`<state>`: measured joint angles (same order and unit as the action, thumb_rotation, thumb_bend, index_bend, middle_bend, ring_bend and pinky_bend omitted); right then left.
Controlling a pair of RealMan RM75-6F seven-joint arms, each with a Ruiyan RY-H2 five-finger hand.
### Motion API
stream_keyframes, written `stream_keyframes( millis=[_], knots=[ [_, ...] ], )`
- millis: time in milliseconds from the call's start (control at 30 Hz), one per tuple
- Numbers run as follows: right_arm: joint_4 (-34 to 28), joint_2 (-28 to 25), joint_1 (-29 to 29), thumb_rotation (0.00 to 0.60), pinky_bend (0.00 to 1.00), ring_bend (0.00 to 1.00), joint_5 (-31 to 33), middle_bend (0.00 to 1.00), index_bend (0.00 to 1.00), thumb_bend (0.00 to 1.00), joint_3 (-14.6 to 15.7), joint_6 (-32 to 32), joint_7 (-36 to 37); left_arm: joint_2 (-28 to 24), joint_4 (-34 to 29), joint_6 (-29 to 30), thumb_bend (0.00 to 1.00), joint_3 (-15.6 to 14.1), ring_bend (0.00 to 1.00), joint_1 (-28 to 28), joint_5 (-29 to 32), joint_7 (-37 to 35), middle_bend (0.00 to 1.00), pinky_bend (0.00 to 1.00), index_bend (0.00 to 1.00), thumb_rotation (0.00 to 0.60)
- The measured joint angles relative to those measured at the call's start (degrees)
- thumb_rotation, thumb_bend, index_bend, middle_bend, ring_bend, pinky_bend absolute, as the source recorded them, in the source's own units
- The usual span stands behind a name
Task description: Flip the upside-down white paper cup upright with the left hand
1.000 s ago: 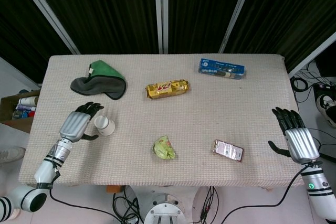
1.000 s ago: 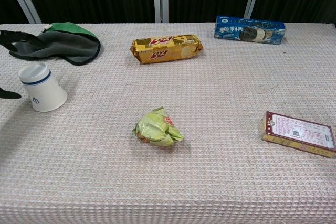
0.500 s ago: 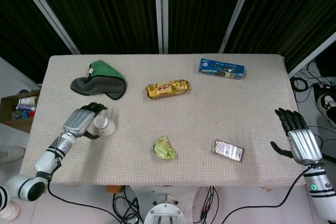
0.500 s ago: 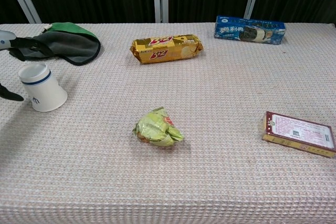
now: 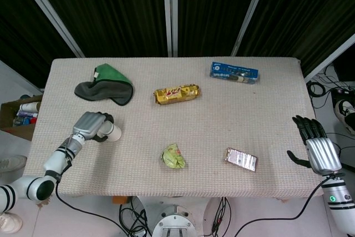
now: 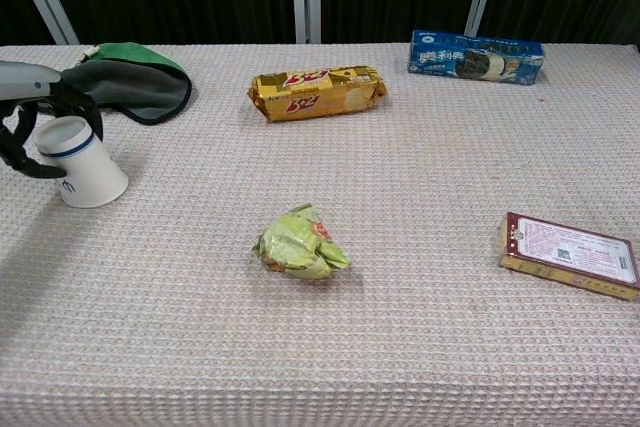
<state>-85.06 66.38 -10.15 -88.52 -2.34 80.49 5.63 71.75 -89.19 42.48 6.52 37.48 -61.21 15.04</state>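
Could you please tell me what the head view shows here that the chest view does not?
Only the head view shows the right hand, open past the table's right edge, the left arm, and a cardboard box on the floor. Only the chest view shows the small blue logo on the white paper cup. Both show the left hand at the cup, the green cloth, three snack packs and the crumpled green wrapper.

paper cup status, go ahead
Left hand wrapped around white paper cup, cup upside down on table. Right hand open, idle. Nothing blocking.
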Motion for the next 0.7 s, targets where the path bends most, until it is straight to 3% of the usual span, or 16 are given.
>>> stream_keyframes(
  millis=[100,200,367,467,633,700],
  knots=[
    [0.0,0.0,0.2,0.600,0.09,0.03,0.0,0.08,0.02,0.18,0.0,0.3,0.1,0.5,-0.2,1.1,0.38,0.5,0.52,-0.2,0.3,-0.2,0.48,0.73,0.52,0.600],
    [-0.1,0.0,0.2,0.600,0.09,0.03,-0.1,0.08,0.02,0.18,0.0,0.4,0.0,1.3,-0.3,2.0,0.38,1.3,0.52,-0.6,-0.9,-5.3,0.48,0.73,0.52,0.600],
    [-0.3,0.0,0.3,0.600,0.09,0.03,0.0,0.08,0.02,0.18,0.0,0.4,-0.2,4.5,1.7,4.2,0.38,3.0,0.51,-1.7,-5.5,-20.8,0.48,0.67,0.52,0.600],
    [-0.4,0.0,0.4,0.600,0.09,0.03,0.2,0.08,0.02,0.18,0.1,0.2,-0.3,7.8,4.7,5.4,0.38,3.9,0.48,-2.2,-8.2,-32.4,0.47,0.56,0.52,0.600],
    [-0.3,-0.1,0.7,0.600,0.09,0.03,0.5,0.08,0.02,0.18,0.1,0.2,-0.1,14.8,14.5,6.4,0.36,4.1,0.42,-2.4,-13.4,-50.8,0.45,0.44,0.49,0.600],
    [-0.2,-0.1,0.8,0.600,0.09,0.03,0.7,0.08,0.02,0.18,0.1,0.3,0.0,16.9,18.8,6.3,0.33,3.6,0.36,-2.3,-15.3,-54.6,0.42,0.38,0.47,0.600]
  ],
)
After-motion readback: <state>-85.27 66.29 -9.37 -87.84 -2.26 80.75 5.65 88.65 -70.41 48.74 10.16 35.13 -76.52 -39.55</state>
